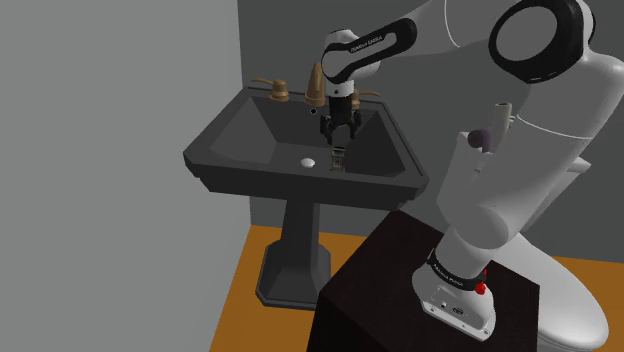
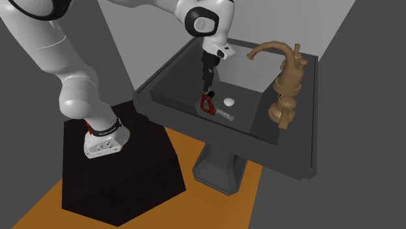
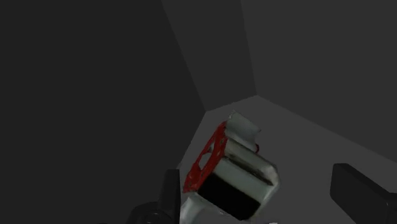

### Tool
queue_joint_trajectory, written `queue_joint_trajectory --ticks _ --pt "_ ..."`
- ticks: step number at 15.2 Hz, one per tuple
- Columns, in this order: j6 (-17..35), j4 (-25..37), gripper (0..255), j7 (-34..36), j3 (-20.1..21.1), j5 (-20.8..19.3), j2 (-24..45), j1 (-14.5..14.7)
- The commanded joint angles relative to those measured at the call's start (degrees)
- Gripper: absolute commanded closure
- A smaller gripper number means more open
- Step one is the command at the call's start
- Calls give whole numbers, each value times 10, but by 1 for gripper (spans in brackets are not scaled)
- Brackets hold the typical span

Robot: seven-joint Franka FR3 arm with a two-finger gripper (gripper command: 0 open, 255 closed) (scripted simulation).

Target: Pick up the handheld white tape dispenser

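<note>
Black gripper [image 2: 207,86]: recorded spread open, nothing clasped, poised over the red-and-white tape dispenser [image 3: 230,170], which was found lying in the sink basin [image 1: 250,135] just beside the drain [image 2: 229,101]. Risk judged: the dispenser was seen off-centre between the jaws, so it could be shoved toward the drain or twisted loose when closed upon. Beyond the drain, the faucet [image 2: 286,71] could be struck during lifting.

A dark pedestal sink [image 1: 300,186] stands against grey walls [image 1: 110,150]; a bronze faucet [image 2: 287,73] sits on its back rim; a white drain [image 1: 308,160] lies in the basin; below, an orange floor [image 1: 245,295]; a white toilet [image 1: 572,305] at the shoulder view's lower right.
</note>
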Motion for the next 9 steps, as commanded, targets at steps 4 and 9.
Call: queue_joint_trajectory --ticks 4,9 --pt "21 16 0 12 -7 7 49 -8" --pt "54 -1 0 13 -8 7 65 -8"
